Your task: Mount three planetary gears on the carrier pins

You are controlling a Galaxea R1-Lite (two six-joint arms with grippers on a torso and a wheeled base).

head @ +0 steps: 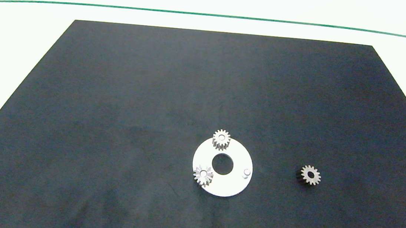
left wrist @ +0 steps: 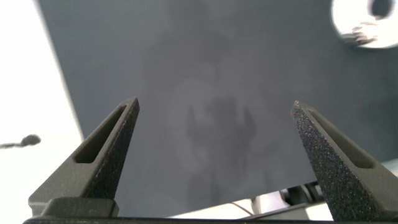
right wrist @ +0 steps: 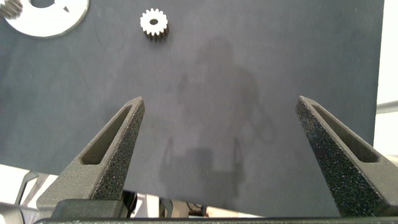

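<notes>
Dark matting [head: 133, 103] covered most of the white table [head: 16, 36] in the head view, with a green line [head: 212, 15] across the top of the frame. Lower centre lay the white disc [head: 231, 184]. Two gears sat on its pins: one at the disc's upper edge [head: 221, 139], one at its lower left [head: 203, 175]. The third pin [head: 246, 173], at the disc's right, stood bare. The third gear [head: 310, 175] lay flat on the matting, well apart to the right of the disc, bore upward.

Neither arm appeared in the head view. The left gripper [left wrist: 214, 109] hung over bare matting, fingers spread wide and holding nothing. The right gripper [right wrist: 221, 106] was likewise spread and empty, with the loose gear [right wrist: 154, 24] ahead of it.

The loose gear appeared to be rigid metal: small, stiff, dense for its size and likely slippery. A pinch across opposite tooth crowns would probably hold best, leaving the bore clear for the pin. Alignment looked critical; a tilted gear could jam.
</notes>
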